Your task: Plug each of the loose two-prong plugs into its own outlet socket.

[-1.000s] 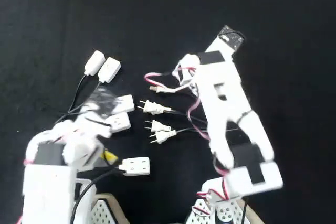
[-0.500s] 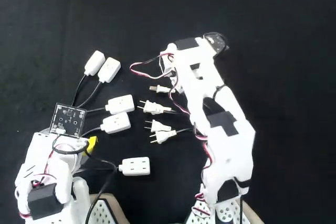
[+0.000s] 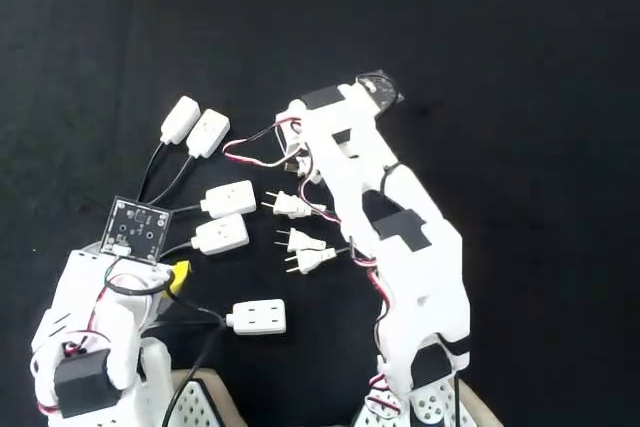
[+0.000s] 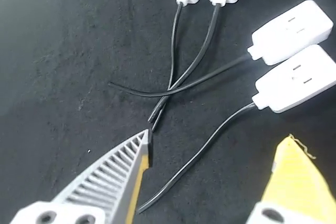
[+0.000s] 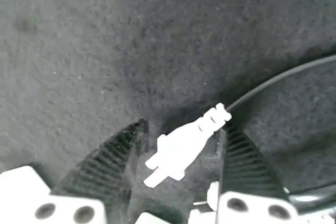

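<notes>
Left end effector (image 4: 216, 140) hangs wide open, nothing in it, with 2 white sockets (image 4: 294, 80) just ahead of its tips. Right end effector (image 5: 184, 128) is open too, straddling 1 loose plug (image 5: 178, 150) lying flat on the bench (image 5: 79, 35), a finger either side, no squeeze yet as far as I can see. 3 more plugs (image 3: 290, 206) sit just beside it. My guess: light, hard, slick plastic, and the springy cord (image 5: 283, 77) will tug it sideways. Pinch the body's flat sides behind the prongs, never prongs or cord.
</notes>
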{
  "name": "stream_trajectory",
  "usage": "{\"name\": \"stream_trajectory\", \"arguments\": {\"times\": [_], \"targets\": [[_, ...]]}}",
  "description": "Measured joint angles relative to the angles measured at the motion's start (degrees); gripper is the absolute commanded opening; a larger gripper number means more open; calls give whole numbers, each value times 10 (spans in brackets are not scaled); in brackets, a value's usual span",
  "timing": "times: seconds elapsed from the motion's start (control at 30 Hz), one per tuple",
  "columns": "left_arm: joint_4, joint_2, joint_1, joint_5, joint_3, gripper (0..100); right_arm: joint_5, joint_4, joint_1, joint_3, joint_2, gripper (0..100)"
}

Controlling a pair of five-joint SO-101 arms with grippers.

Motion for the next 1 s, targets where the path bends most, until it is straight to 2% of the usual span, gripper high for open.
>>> {"name": "stream_trajectory", "arguments": {"times": [0.1,0.2,0.3,0.57,0.67,0.77,1.0], "targets": [[0,0,4,0,0,364,0,1,7,0,2,10],[0,0,6,0,0,364,0,3,13,2,4,31],[0,0,6,0,0,364,4,7,13,2,4,12],[0,0,6,0,0,364,136,121,14,-46,6,12],[0,0,6,0,0,364,265,178,29,-82,2,12],[0,0,6,0,0,364,445,217,68,-99,2,13],[0,0,6,0,8,364,881,228,236,-100,10,14]]}}
